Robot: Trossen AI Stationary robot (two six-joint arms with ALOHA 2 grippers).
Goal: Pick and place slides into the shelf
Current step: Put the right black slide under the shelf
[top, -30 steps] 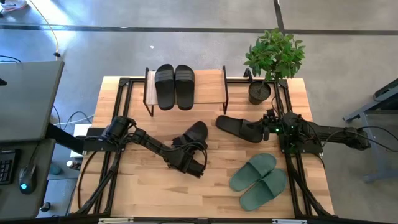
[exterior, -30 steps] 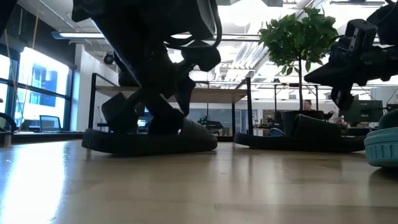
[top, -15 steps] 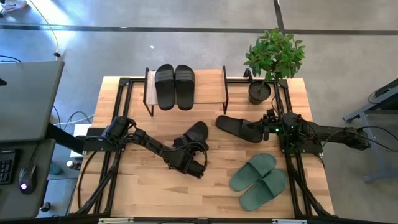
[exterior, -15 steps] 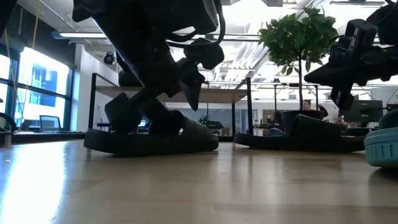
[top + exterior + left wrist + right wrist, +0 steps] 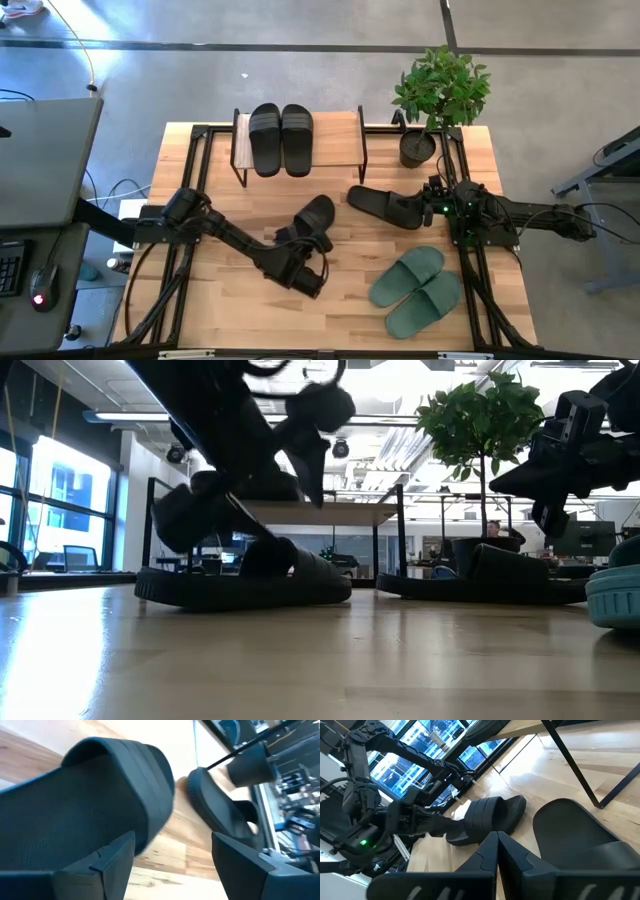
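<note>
Six slide sandals lie in the work area, each with one wide strap over an open toe.

Shelf (image 5: 340,135): a low rack with a light plank top on a thin black frame, at the far centre of the table (image 5: 240,300). One matte black pair (image 5: 281,138) lies side by side on its top, towards the left end. The strap faces show lengthwise ribbing.

Loose black slides: one black slide (image 5: 316,213) lies flat on the table near the centre, sole down, with a ribbed rounded strap. A second black slide (image 5: 385,207) lies to its right, apart from it, just beside the right gripper.

Green pair (image 5: 417,291): sage green, side by side at the near right of the table, set at an angle.

Left gripper (image 5: 312,262): positioned just on the near side of the centre black slide. Its fingers (image 5: 107,865) are spread wide; the slide's strap lies ahead of them and is not clamped.

Right gripper (image 5: 432,208): positioned at the right side of the table, close against the second black slide. Its fingers (image 5: 487,852) are pressed together with nothing between them.

A potted plant (image 5: 438,95) stands at the far right corner.
</note>
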